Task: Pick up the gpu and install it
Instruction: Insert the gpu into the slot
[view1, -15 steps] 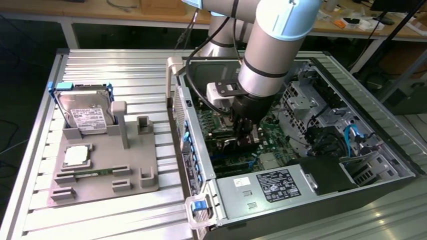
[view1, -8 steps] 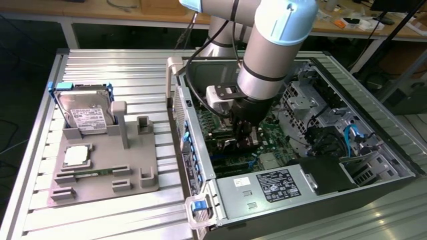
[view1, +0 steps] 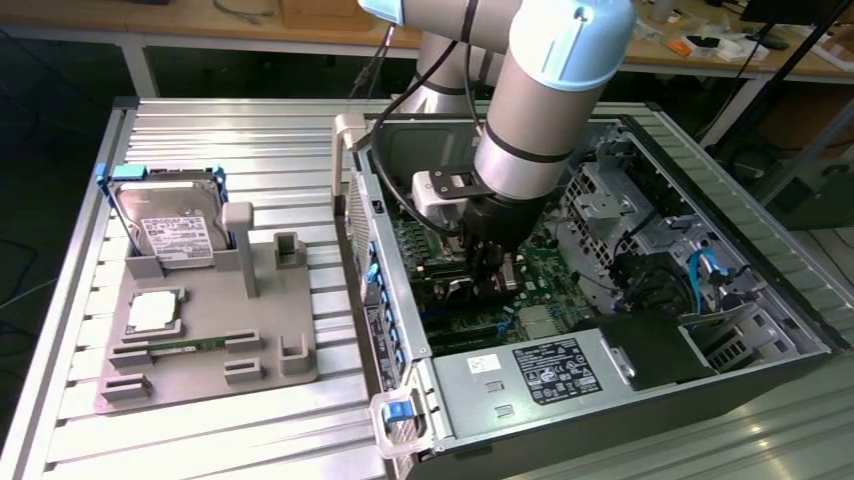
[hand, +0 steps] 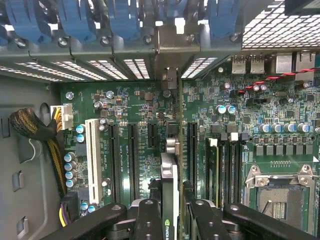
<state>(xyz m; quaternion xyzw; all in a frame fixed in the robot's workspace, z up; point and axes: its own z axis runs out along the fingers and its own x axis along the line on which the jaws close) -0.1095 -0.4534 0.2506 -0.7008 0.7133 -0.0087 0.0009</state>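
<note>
Deep in the case, the gripper clamps the gpu edge-on, slots close on both sides.
</note>
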